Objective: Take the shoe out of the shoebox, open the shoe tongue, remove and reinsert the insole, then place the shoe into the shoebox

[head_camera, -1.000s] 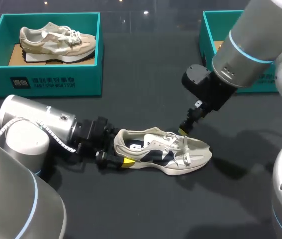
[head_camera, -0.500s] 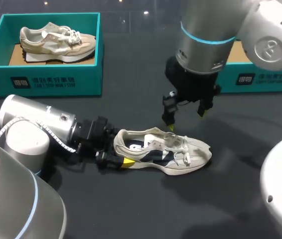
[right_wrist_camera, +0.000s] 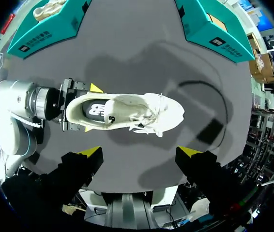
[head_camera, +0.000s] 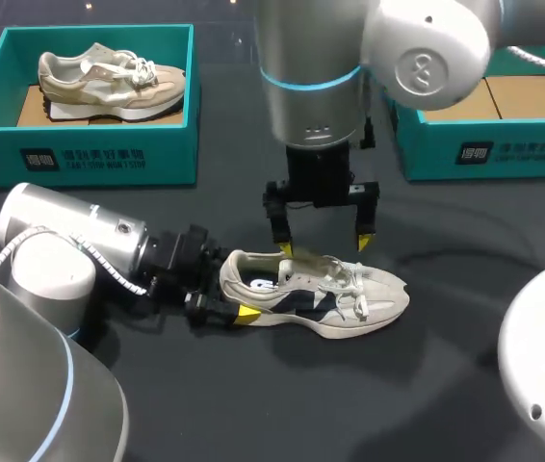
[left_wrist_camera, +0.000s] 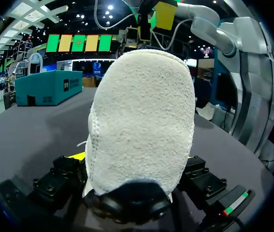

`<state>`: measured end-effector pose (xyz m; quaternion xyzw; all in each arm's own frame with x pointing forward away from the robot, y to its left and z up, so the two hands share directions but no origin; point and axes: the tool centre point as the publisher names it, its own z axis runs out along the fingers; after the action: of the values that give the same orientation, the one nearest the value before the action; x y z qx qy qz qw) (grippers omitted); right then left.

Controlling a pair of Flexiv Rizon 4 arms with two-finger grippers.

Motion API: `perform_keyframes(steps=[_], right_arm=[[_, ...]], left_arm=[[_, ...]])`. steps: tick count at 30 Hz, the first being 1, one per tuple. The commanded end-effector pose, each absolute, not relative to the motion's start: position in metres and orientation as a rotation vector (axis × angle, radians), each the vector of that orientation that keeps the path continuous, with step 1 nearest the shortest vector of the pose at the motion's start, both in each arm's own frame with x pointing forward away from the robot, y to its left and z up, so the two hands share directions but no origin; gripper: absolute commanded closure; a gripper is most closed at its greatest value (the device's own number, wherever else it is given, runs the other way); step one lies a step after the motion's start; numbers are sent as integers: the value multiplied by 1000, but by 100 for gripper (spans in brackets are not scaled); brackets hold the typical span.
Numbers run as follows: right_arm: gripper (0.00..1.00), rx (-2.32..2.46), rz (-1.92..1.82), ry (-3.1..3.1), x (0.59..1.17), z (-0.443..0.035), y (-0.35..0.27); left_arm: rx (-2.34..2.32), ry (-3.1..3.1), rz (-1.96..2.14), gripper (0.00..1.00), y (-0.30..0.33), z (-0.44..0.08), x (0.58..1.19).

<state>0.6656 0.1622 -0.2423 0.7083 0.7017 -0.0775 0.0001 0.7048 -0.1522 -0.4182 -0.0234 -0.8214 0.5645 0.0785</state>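
Shoe (head_camera: 350, 289) cream, navy side; shoeboxes (head_camera: 109, 159) teal; right claw (head_camera: 324, 244) tips yellow.

Head view: fixed, high behind the robot, angled down on the table (head_camera: 446, 385). The shoe (head_camera: 330, 294) sits in the lower middle of the frame, one shoebox (head_camera: 90, 159) upper left, a second shoebox (head_camera: 504, 154) upper right. Left wrist view: low at tabletop level, very close, facing the shoe's heel. Right wrist view: well above, facing straight down on the whole shoe. All three views share the shoe. The head and right wrist views also share both shoeboxes and the left gripper (head_camera: 237, 294).
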Motion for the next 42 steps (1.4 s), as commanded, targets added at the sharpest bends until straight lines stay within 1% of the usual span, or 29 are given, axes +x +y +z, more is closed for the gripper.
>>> perform_keyframes(steps=[1, 6, 8, 12, 17, 30, 31, 34, 38, 42], right_arm=[[0, 2293, -682, 1833, 671, -248, 174], [0, 2293, -682, 1833, 671, -248, 174], [0, 2273, -643, 1832, 670, -257, 179], [0, 2193, -503, 1907, 668, -275, 180], [0, 2152, -355, 1938, 664, -278, 171], [0, 2174, -364, 1921, 667, -277, 172], [0, 2130, -387, 1939, 671, -282, 179], [0, 2043, -251, 2061, 677, -296, 187], [0, 2065, -173, 2075, 680, -308, 190], [0, 2107, -202, 2014, 684, -312, 195]], left_arm=[[-71, -2459, 1688, 100, -153, -419, 705], [-71, -2459, 1688, 100, -153, -419, 705], [-71, -2459, 1688, 100, -153, -419, 705], [-71, -2459, 1688, 100, -153, -419, 705], [-71, -2459, 1688, 100, -153, -419, 705], [-71, -2459, 1688, 100, -153, -419, 705], [-71, -2459, 1688, 100, -153, -419, 705], [-71, -2459, 1688, 100, -153, -419, 705], [-71, -2459, 1688, 100, -153, -419, 705], [-71, -2459, 1688, 100, -153, -419, 705]])
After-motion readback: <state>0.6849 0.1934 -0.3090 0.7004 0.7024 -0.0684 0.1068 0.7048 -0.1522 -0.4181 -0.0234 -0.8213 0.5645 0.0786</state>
